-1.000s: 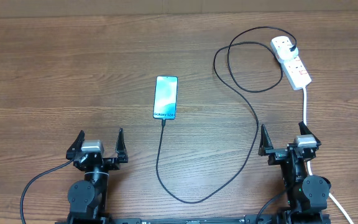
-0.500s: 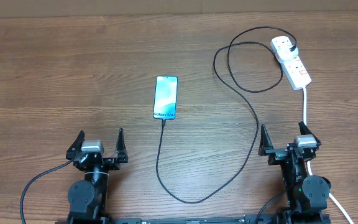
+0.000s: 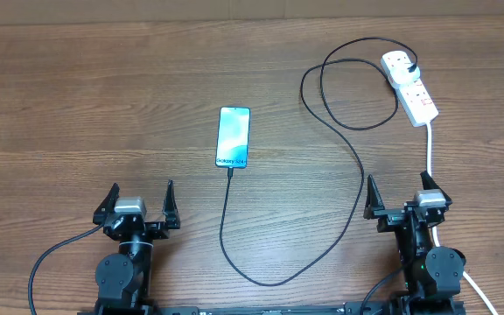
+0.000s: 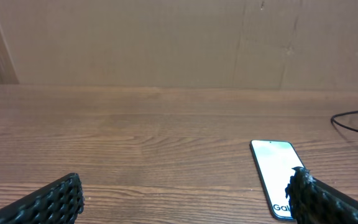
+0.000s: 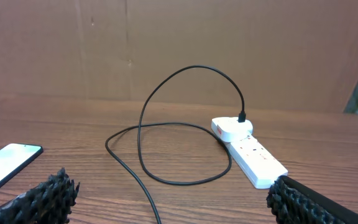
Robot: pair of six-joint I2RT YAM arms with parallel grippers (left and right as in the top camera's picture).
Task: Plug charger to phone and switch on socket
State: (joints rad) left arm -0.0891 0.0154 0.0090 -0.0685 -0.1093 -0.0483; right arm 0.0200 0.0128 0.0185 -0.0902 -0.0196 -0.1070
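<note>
Phone (image 3: 234, 137): screen lit, flat mid-desk (image 3: 77, 105).
Charger (image 3: 222, 223): tip at the phone's near end, plug in socket (image 3: 412, 87), far right corner.
Left gripper (image 3: 142, 188): wide, empty, near edge.
Right gripper (image 3: 397, 179): wide, empty, near edge.

A slim rectangular blue-screened smartphone (image 3: 234, 136) was laid on the brown wooden table (image 3: 77, 105). A white elongated plastic power strip (image 3: 412, 87) was set well to the right of the smartphone and farther back. A thin black charger cable (image 3: 223, 214) was run forward from the smartphone's near edge, then right and back to the power strip's far end.
</note>
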